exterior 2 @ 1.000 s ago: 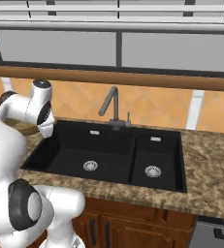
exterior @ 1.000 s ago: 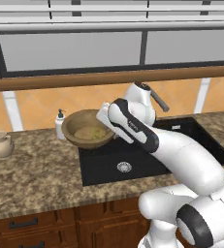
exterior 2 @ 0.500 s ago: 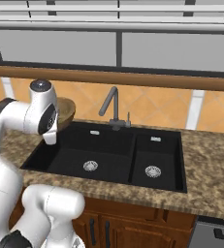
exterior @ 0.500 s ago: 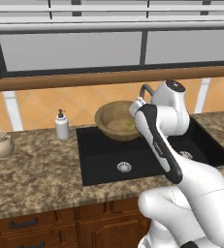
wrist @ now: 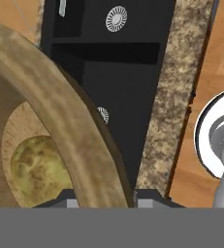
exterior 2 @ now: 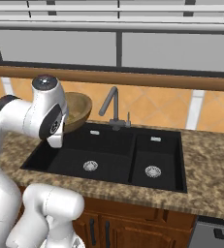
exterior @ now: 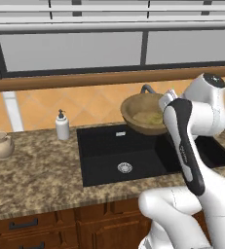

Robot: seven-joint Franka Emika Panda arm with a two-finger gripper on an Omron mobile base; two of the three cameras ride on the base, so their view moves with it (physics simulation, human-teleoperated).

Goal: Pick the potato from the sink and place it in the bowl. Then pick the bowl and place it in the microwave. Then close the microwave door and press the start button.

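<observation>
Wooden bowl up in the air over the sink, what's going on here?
The robot arm is carrying the wooden bowl above the black sink. Its claw is clamped on the bowl's thick rim, one finger on either side. The potato lies inside the bowl. A soap dispenser and a small jug stand on the counter.

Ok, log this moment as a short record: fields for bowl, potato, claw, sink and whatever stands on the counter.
bowl: wooden bowl lifted off the counter, above the sink
potato: potato lying inside the bowl
claw: claw clamped on the bowl's rim, one finger inside, one outside
sink: black sink, two basins, no item visible in them
counter: soap dispenser and small beige jug left of the sink
</observation>
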